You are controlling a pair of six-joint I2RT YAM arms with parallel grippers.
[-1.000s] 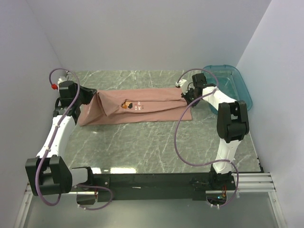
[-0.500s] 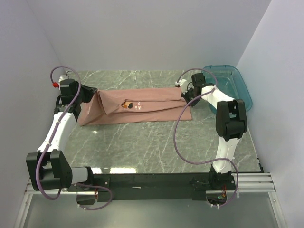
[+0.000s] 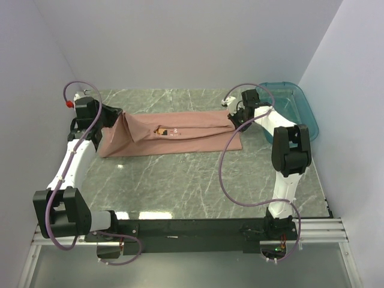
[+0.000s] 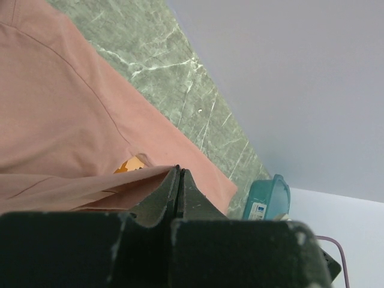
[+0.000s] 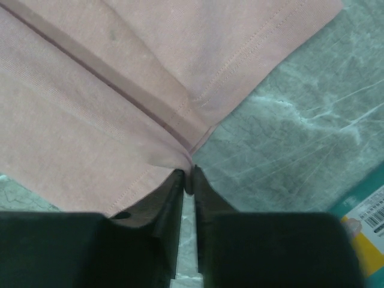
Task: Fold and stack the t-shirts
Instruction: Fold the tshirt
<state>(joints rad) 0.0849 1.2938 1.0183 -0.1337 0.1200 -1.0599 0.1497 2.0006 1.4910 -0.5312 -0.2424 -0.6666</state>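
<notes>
**Overhead view, near edge.** Both arm bases are bolted to a dark rail. Beyond them runs the green marbled table [image 3: 198,180].

**Far half of the table.** The salmon-pink t-shirt [image 3: 180,141] lies here as a long band running left to right, its chest print [image 3: 165,131] partly tucked into a crease. The left gripper [image 3: 117,115] meets the band's left end, which rises off the table toward it. The right gripper [image 3: 235,118] sits at the right end, where the cloth lies flat. From above, both sets of fingers are too small to read.

**Left wrist view.** The fingers are pressed together with a fold of the shirt pinched between them. A scrap of orange print shows just behind the fold.

**Right wrist view.** The jaws stand a thin slit apart, and the point of a hemmed fold meets their tips. Whether they grip it cannot be told. This view shows the stitched hems and a barcode label [image 5: 372,217] on teal plastic, cut off at the lower right corner.

**Farther right.** The teal tub [image 3: 303,105] stands near the right gripper, close to the side wall. The right arm crosses in front of its left end. What it holds cannot be made out through the translucent plastic. Plain pale walls [image 3: 180,42] close the back and both sides.
</notes>
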